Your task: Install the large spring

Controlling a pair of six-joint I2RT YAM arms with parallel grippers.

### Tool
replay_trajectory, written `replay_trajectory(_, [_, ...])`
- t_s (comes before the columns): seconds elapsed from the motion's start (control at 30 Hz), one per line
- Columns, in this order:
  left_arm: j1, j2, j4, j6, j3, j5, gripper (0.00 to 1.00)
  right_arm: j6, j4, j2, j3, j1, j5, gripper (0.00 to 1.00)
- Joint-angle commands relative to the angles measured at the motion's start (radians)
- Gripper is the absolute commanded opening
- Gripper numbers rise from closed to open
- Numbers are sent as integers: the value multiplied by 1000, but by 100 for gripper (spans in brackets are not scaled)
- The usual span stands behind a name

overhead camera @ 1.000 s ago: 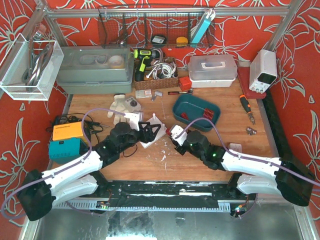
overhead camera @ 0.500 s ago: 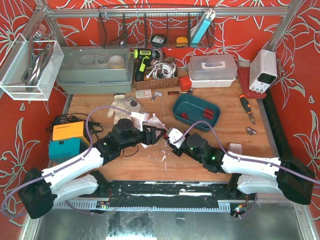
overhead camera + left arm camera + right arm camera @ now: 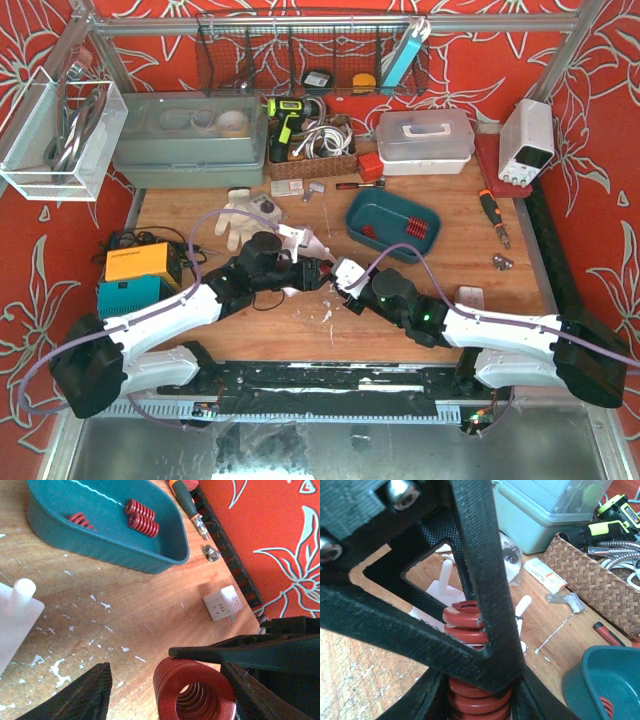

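The large red spring (image 3: 194,694) is gripped between the fingers of my right gripper (image 3: 480,702) and stands upright in the right wrist view (image 3: 465,625). My left gripper (image 3: 167,680) is open, with its jaws on either side of the spring. Its right finger is close to the coils and its left finger is well apart from them. One thin right-gripper finger (image 3: 225,652) lies across the top of the spring. The white fixture (image 3: 440,587) with upright pegs sits just behind the spring. In the top view the two grippers meet at mid-table (image 3: 325,275).
A teal tray (image 3: 360,205) with smaller red springs (image 3: 141,517) lies beyond the grippers. A white socket block (image 3: 222,603), a screwdriver (image 3: 492,215), a wicker basket (image 3: 600,587) and a grey bin (image 3: 190,140) lie around. Orange and teal boxes (image 3: 135,280) stand at the left.
My left gripper has moved right, off the white fixture, and now straddles the spring held by my right gripper. The right gripper has shifted slightly left.
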Motion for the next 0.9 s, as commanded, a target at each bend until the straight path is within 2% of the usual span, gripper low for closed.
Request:
replay_trajectory(0.0, [0, 8, 5, 3, 19, 43, 56, -15, 51, -1, 2, 8, 27, 10])
replay_trajectory(0.03, [0, 4, 8, 1, 18, 44, 53, -14, 49, 2, 4, 8, 25, 10])
replay_trajectory(0.2, [0, -18, 8, 1, 17, 43, 29, -14, 34, 13, 14, 10, 26, 13])
replay_trajectory(0.33, [0, -36, -8, 6, 19, 21, 15, -8, 18, 23, 25, 10, 32, 22])
replay_trajectory(0.57, [0, -77, -91, 40, 41, -93, 13, 56, -29, 42, 56, 10, 92, 53])
replay_trajectory(0.7, [0, -100, -193, 74, 71, -246, 12, 123, -81, -2, 70, 8, 177, 73])
replay_trajectory(0.87, [2, -106, -291, 72, 91, -500, 11, 193, -222, -61, 131, 3, 329, 97])
